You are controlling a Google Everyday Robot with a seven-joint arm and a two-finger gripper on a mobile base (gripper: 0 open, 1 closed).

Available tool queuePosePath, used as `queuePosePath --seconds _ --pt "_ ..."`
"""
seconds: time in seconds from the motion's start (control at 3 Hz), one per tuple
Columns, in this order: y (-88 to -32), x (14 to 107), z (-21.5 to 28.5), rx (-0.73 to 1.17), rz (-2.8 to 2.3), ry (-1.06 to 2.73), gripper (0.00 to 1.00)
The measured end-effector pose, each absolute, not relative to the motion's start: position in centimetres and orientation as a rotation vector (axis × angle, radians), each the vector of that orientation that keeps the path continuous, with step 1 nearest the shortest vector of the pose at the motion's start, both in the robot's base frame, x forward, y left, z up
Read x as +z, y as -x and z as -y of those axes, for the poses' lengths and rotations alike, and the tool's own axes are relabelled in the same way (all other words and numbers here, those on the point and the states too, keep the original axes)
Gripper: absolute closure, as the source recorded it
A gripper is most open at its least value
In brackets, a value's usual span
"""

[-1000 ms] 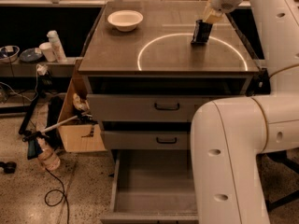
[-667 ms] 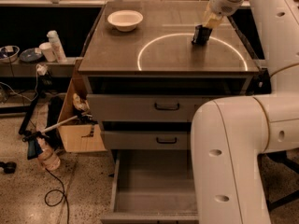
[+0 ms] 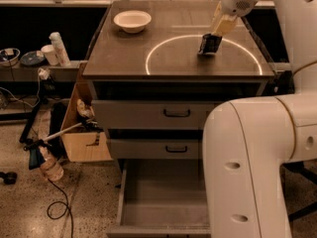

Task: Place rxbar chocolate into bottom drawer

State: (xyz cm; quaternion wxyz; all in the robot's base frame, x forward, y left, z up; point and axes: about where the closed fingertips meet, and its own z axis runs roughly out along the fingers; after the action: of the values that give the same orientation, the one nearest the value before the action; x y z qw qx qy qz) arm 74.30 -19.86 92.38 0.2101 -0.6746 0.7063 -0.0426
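The rxbar chocolate (image 3: 208, 44), a dark flat packet, stands upright over the right part of the cabinet top, inside a pale ring mark. My gripper (image 3: 216, 33) reaches down from the upper right and is shut on the packet's top end. The packet's lower end is at or just above the surface; I cannot tell which. The bottom drawer (image 3: 163, 197) is pulled open below, showing a plain grey floor with nothing in it. My arm's large white body hides the drawer's right side.
A white bowl (image 3: 132, 20) sits on the cabinet top at the back left. Of the two upper drawers (image 3: 176, 114) with black handles, the top one is partly open and the other is closed. A cardboard box (image 3: 84, 138), a plastic bottle (image 3: 49, 166) and cables lie on the floor to the left.
The gripper and the packet have shifted a little toward the front and left of the cabinet top. The drawer and the bowl have not moved.
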Motion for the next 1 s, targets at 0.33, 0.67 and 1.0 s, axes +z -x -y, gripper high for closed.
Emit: queuePosePath --seconds 0.33,0.67,1.0 --pt "-72.4 94.8 18.7 -0.083 -1.954 1.883 1.0" --pt "-70.8 99.6 17.0 -0.138 -1.898 1.887 1.0" --pt "-69.4 103.4 15.1 -0.183 -1.835 1.901 1.0"
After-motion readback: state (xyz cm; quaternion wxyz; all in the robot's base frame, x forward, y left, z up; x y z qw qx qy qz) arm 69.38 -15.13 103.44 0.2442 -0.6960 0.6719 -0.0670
